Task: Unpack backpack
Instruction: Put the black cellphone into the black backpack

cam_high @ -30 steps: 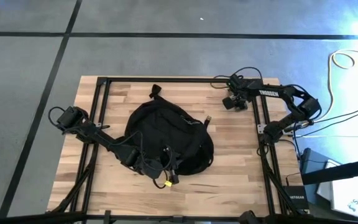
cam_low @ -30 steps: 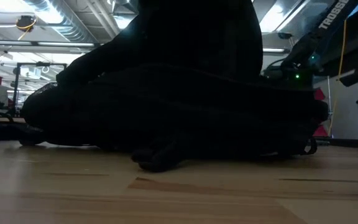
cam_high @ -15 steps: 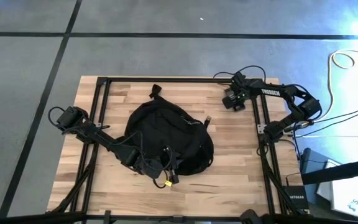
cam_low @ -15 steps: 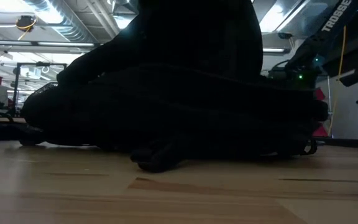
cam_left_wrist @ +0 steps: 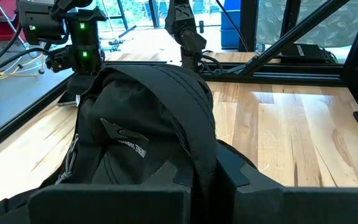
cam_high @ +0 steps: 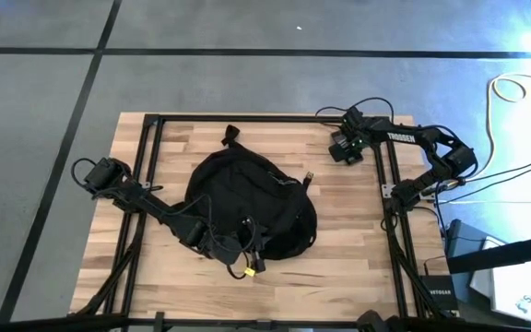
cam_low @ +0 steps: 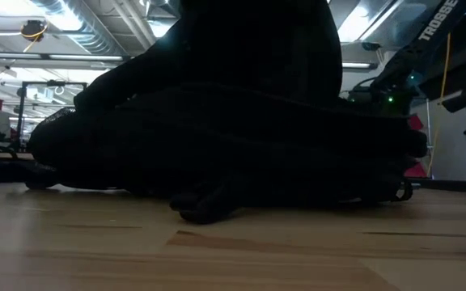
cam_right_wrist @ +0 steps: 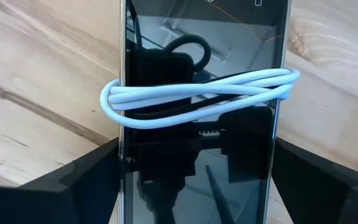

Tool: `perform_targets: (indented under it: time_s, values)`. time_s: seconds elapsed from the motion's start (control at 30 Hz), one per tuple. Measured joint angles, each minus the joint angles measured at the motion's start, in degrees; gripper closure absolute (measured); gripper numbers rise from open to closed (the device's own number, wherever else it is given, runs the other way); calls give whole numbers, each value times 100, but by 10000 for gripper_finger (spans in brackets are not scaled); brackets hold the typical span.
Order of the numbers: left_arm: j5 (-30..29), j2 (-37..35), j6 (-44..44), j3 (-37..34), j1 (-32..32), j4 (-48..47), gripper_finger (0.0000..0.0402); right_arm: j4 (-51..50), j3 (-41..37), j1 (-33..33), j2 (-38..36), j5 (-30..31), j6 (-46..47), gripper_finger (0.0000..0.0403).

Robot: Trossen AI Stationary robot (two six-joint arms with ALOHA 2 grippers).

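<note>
The backpack (cam_high: 252, 205) lies flat at the centre of the wooden worktop (cam_high: 348, 240) in the high view, its top loop toward the upper edge of the frame. In the low view it fills most of the picture as a dark mound (cam_low: 225, 121). Whether its compartments are zipped cannot be told, and nothing inside it shows.

The left tool (cam_high: 247, 247) sits at the backpack's lower edge, just below centre frame in the high view, its 2 fingers pressed together. In the left wrist view the bag's fabric and a strap (cam_left_wrist: 188, 118) lie right in front of them, but whether fabric is pinched cannot be told.

The right tool (cam_high: 343, 148) is at the upper right of the high view, well apart from the backpack. Its 2 fingers (cam_right_wrist: 79, 180) are spread either side of a dark glossy slab like a phone (cam_right_wrist: 201, 93), lying on the wood with a white cable (cam_right_wrist: 197, 93) wound around it.
</note>
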Motion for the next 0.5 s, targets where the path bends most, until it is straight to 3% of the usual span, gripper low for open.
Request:
perform_targets:
  time_s: [0.17, 0.5]
  values:
    - [0, 0, 0, 0, 2, 2, 396, -68, -2, 57, -29, -80, 16, 45]
    - [4, 0, -2, 2, 55, 13, 396, -325, -55, 601, -589, -459, 85, 64]
